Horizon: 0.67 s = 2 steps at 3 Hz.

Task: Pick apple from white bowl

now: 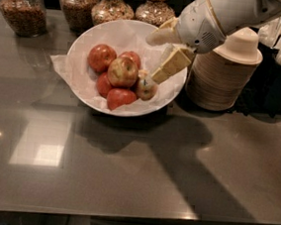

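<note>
The bowl [69,63] sat toward the back of the worktop [124,177], left of centre, with a row of jars [76,6] behind it along the back edge. In the bowl the apple [122,71] lay in the middle of a heap, resting on the others: one apple [101,57] behind and to its left, another [119,98] before it, a smaller apple [146,89] just beside it on the right. My end effector [153,58] hung over the bowl's right part, above that smaller apple, fingers apart. A stack of paper bowls [220,82] stood just right of the bowl.
</note>
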Tool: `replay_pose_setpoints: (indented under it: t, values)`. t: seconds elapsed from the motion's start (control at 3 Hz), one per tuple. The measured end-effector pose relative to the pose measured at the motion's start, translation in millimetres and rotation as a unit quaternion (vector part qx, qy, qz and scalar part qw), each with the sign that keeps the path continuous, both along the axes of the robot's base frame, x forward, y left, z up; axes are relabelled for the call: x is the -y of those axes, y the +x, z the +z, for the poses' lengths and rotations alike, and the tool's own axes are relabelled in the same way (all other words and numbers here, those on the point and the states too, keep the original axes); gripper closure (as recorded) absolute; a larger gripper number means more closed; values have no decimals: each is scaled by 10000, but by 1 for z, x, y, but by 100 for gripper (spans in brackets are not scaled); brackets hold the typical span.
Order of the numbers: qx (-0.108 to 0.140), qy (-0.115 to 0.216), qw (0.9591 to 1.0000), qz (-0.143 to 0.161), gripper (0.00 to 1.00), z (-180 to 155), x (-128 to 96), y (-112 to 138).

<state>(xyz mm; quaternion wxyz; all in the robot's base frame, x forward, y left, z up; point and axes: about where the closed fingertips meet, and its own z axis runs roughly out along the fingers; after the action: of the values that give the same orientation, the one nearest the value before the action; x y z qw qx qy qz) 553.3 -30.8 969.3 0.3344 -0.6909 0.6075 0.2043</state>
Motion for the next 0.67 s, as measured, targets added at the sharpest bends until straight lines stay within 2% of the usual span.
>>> replay_pose_setpoints:
  t: [0.33,0.67]
  values:
    - [-161,189,9990,378,15,-9,-15,6]
    - [-281,246,9966,732,16,-16,-33,11]
